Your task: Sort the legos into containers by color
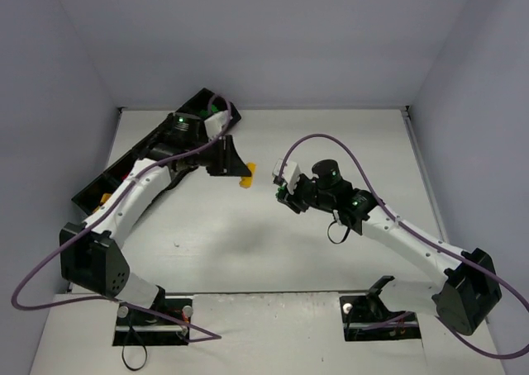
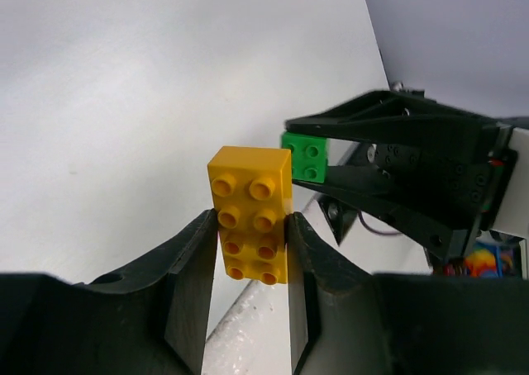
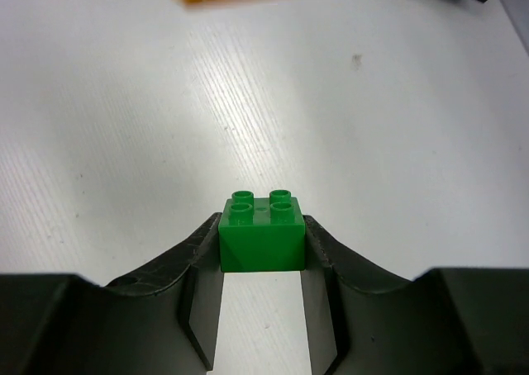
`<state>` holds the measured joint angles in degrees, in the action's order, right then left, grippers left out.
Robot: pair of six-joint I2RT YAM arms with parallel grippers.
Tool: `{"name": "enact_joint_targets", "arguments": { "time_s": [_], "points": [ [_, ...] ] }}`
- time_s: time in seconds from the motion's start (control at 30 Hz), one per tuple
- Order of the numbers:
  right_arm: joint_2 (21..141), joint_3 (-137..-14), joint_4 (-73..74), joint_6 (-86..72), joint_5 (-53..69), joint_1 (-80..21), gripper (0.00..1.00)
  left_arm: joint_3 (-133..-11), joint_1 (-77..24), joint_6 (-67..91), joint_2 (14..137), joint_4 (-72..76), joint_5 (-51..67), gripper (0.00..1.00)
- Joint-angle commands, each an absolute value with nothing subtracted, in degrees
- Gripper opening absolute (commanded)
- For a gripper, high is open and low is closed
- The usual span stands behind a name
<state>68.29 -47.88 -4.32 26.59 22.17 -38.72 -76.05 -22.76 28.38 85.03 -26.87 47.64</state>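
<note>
A robot lab is shown: a white table [image 1: 273, 251] is walled by plain panels [image 1: 273, 36], with arms [image 1: 405, 234] bolted at 6 o'clock.

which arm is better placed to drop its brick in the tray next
Probably left: the left gripper holds the yellow brick nearer the black tray; the right gripper, with the green brick, sits mid-table.

- The white table [image 1: 248, 251] fills the middle of the top view.
- A long black tray [image 1: 197, 99] lies slantwise on it, at the upper left.
- The left base plate [image 1: 153, 332] and right base plate [image 1: 382, 327] sit along the bottom edge.
</note>
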Motion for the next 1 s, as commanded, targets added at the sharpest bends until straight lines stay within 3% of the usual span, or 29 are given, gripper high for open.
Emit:
{"name": "enact_joint_targets", "arguments": {
  "time_s": [0.0,0.13,0.17,0.27,0.33,0.57,0.97],
  "points": [
    [66.4,-47.8,-6.8,25.1,22.0,-38.3,0.0,-77.1,-16.3,25.1,79.2,-29.9,46.2,0.0],
    [66.8,-48.9,-6.8,25.0,22.1,-38.3,0.0,-78.0,-9.4,22.3,74.1,-40.9,26.9,0.0],
    [67.3,-49.5,-6.7,25.0,22.2,-38.4,0.0,-78.1,-8.4,22.5,73.1,-44.9,14.9,0.0],
    [68.6,-50.4,-6.8,25.0,23.3,-38.4,0.0,-77.0,-4.2,24.6,70.0,-49.5,-4.6,0.0],
    [69.3,-51.3,-6.8,24.7,24.1,-38.4,0.0,-75.1,-0.3,26.2,68.6,-50.8,-10.8,0.0],
    [70.0,-51.9,-6.7,24.4,26.3,-38.4,0.0,-69.4,14.0,25.6,72.2,-49.2,-15.9,0.0],
    [69.8,-52.1,-6.1,22.8,29.4,-38.5,0.01,-69.9,20.9,25.3,84.5,-41.1,-17.9,0.0]
  ]
}}
